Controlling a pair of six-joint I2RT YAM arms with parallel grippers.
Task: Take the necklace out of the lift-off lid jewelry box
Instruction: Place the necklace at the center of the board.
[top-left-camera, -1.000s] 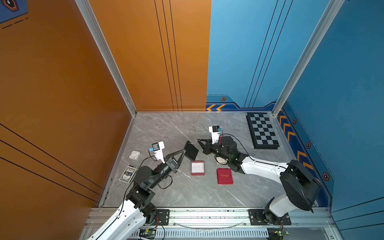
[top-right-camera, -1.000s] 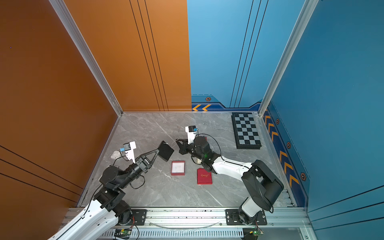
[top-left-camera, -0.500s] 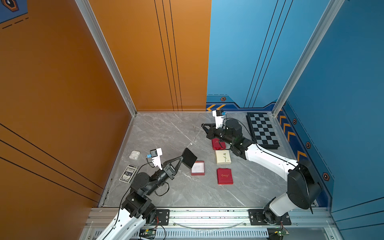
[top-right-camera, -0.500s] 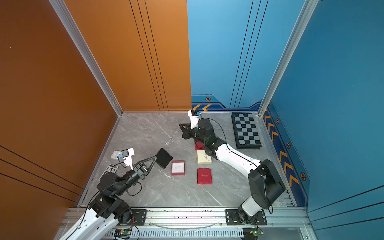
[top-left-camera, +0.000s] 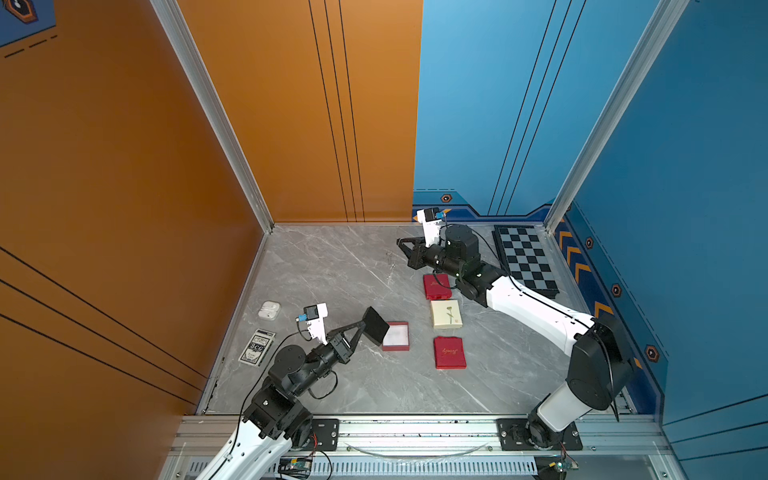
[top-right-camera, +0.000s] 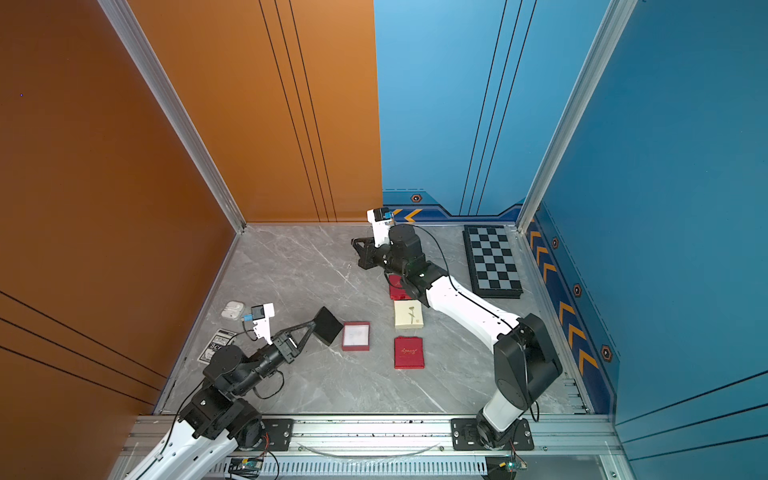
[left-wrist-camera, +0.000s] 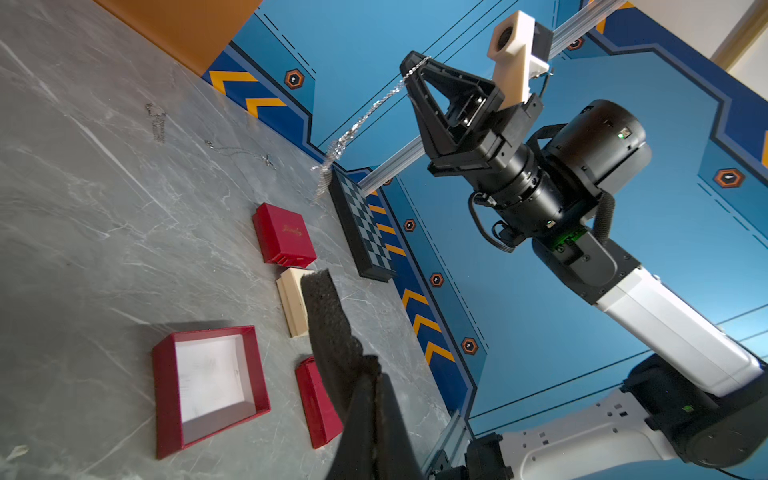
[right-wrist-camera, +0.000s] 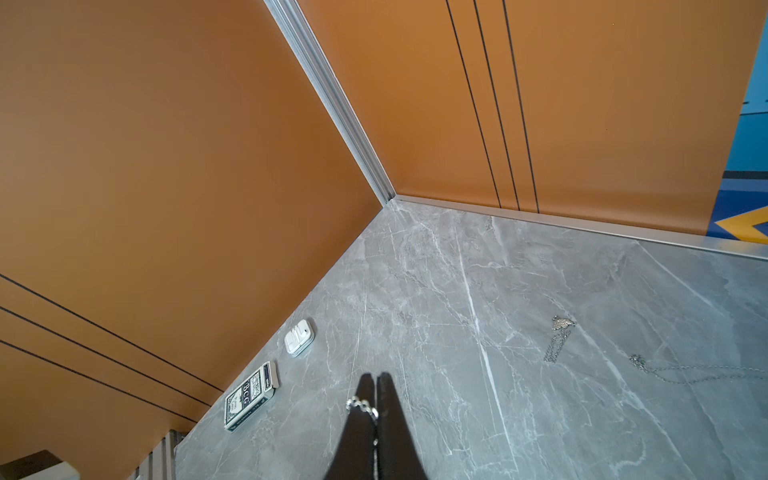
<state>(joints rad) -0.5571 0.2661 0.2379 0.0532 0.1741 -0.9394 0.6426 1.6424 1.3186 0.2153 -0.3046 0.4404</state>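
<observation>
Two pincers, and both are closed on something. The right pincer (left-wrist-camera: 412, 66) is pinched together on the top of the necklace (left-wrist-camera: 365, 118). It holds it high over the back of the counter (top-left-camera: 332, 274), so the silver chain hangs free below and clear of the stone. I take the height to be there to keep the dangling end from snagging. So the necklace is out of its box and in the air, not yet laid down.

The left pincer (top-left-camera: 364, 324) is clamped on a corner of a black foam pad (top-left-camera: 377, 327), tilted up just beside the open red box (left-wrist-camera: 166, 395). That looks like the insert, lifted away so the chain could come off it. The box sits on the counter with only its white floor showing.

A flat red piece (top-left-camera: 449, 352) near it may be its lid, though from where I stand I can't tell it from a closed box. A cream box (top-left-camera: 446, 314) and a closed red box (top-left-camera: 436, 286) lie between it and the right arm.

Farther back, a short chain (right-wrist-camera: 557, 338) and a thin chain (right-wrist-camera: 673, 374) lie on the stone, a likely spot for this one. An earbud case (top-left-camera: 269, 309) and a card deck (top-left-camera: 257, 347) sit by the orange wall.
</observation>
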